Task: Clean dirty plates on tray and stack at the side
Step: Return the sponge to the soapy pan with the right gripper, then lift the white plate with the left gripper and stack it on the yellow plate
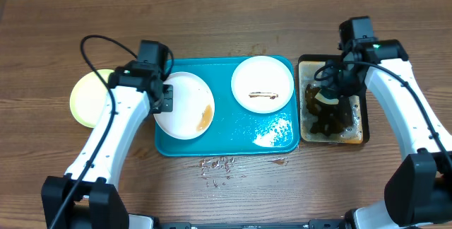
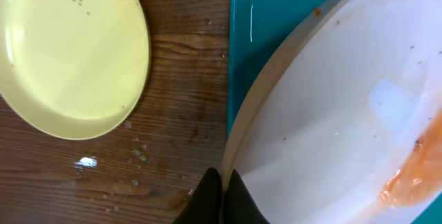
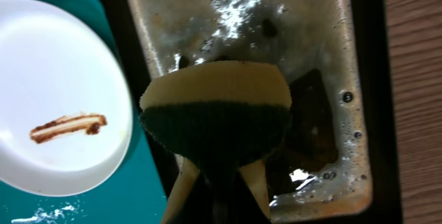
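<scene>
A white plate (image 1: 185,104) with an orange-brown smear is held up above the left part of the teal tray (image 1: 233,131). My left gripper (image 1: 164,96) is shut on its left rim; the left wrist view shows the fingers (image 2: 222,182) pinching the rim of that plate (image 2: 331,120). A second white plate (image 1: 262,83) with a brown streak lies on the tray's right part and shows in the right wrist view (image 3: 55,92). A yellow-green plate (image 1: 90,99) sits on the table left of the tray and shows in the left wrist view (image 2: 69,51). My right gripper (image 1: 330,91) is shut on a yellow and dark green sponge (image 3: 215,117) above the black tray.
A small black tray (image 1: 357,136) with brown soapy liquid stands right of the teal tray and shows in the right wrist view (image 3: 318,58). Water drops and a puddle (image 1: 219,164) lie on the wooden table in front of the teal tray.
</scene>
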You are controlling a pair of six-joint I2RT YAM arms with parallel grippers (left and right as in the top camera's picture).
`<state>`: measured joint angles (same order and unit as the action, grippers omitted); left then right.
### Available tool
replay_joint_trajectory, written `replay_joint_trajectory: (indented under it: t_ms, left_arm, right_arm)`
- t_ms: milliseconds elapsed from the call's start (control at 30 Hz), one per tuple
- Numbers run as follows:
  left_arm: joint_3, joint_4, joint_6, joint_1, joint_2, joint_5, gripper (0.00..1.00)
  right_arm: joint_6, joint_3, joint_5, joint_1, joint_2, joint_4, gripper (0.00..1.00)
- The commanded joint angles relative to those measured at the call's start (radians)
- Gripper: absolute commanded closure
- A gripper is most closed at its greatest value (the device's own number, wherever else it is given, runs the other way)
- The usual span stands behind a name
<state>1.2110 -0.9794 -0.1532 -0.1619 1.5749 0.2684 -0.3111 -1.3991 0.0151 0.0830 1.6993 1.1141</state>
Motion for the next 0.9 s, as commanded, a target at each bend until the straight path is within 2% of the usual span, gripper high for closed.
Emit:
replay_joint_trajectory:
  t_ms: [0,267,533,867]
  left_arm:
    - [0.031,-0.003,-0.049,-0.039,-0.012,0.145,0.96]
    - [0.058,-0.003,-0.114,-0.179,-0.012,0.466,0.96]
    - [0.058,0.032,-0.117,-0.377,-0.012,0.755,0.96]
    - [0.058,0.047,-0.117,-0.486,-0.012,0.904,0.96]
  right_arm:
    - [0.031,0.019,0.013,-0.023,-0.003,-0.017,0.96]
    - [0.103,0.089,0.014,-0.028,0.0,-0.088,0.96]
    - [0.098,0.217,0.021,-0.028,0.01,-0.256,0.96]
    - [0.021,0.386,0.027,-0.028,0.021,-0.426,0.96]
